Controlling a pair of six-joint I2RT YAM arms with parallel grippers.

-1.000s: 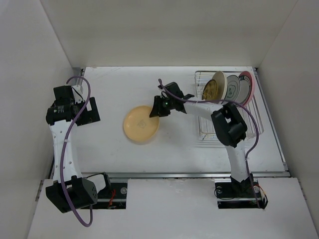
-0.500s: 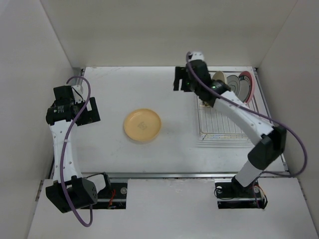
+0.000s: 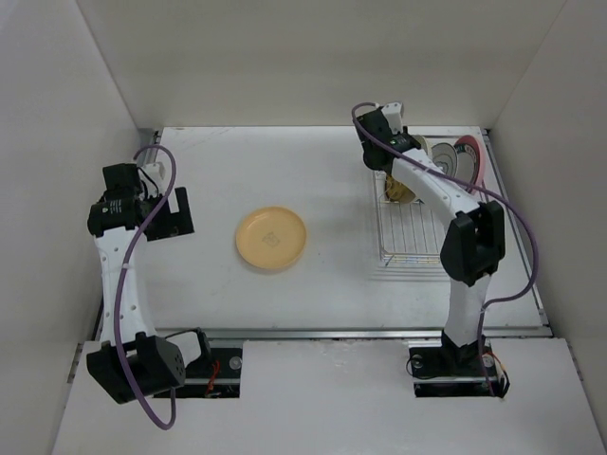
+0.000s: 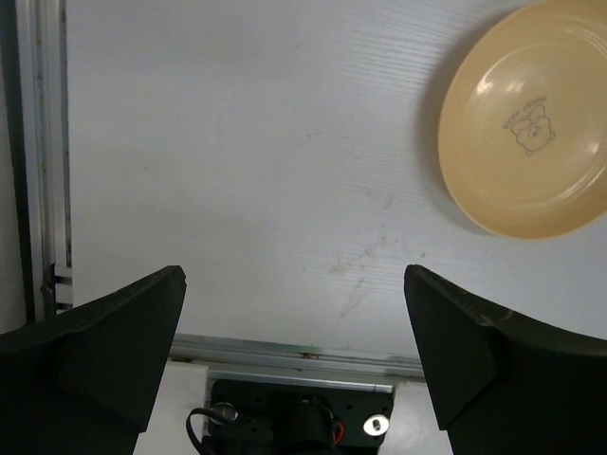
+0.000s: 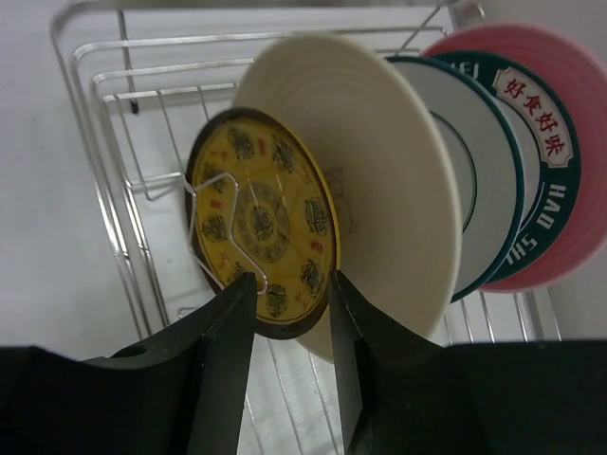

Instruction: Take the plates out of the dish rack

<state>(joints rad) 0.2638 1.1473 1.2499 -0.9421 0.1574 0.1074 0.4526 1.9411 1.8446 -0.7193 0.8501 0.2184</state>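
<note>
The right gripper (image 5: 289,303) hangs part-open and empty over the small yellow plate (image 5: 261,237), frontmost of four standing at the rack's (image 3: 417,242) 12 o'clock end. It looks stiff and breakable (glazed, likely slippery), so pinch its nearest rim. The left gripper (image 4: 294,275) gapes wide, empty.

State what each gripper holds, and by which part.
Nothing. The left gripper is open, empty; the right gripper is open at the rim of the yellow patterned plate.

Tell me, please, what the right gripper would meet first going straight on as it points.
Probably the yellow patterned plate, foremost in the dish rack; the open right gripper straddles its rim, though depth is unclear.
</note>
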